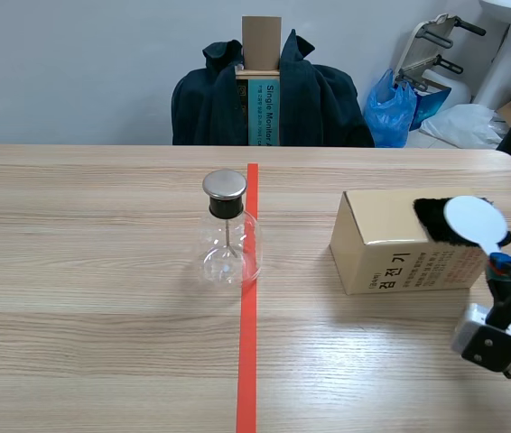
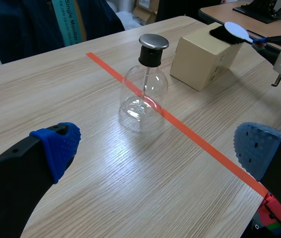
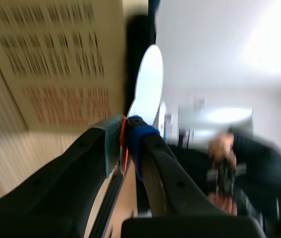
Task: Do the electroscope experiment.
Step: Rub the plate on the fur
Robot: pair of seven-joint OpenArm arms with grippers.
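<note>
A clear glass flask electroscope with a black neck and a round metal cap stands beside the red tape line; in the left wrist view the electroscope is ahead of my open left gripper, well apart from it. A tan cardboard box lies to its right with a black fur cloth on top. My right gripper is shut on the handle of a white round paddle, whose disc sits over the cloth. In the right wrist view the paddle rises from between the pads.
A chair draped with a dark jacket stands beyond the table's far edge. A blue bag and white items lie on the floor at the back right. The red tape line runs down the table's middle.
</note>
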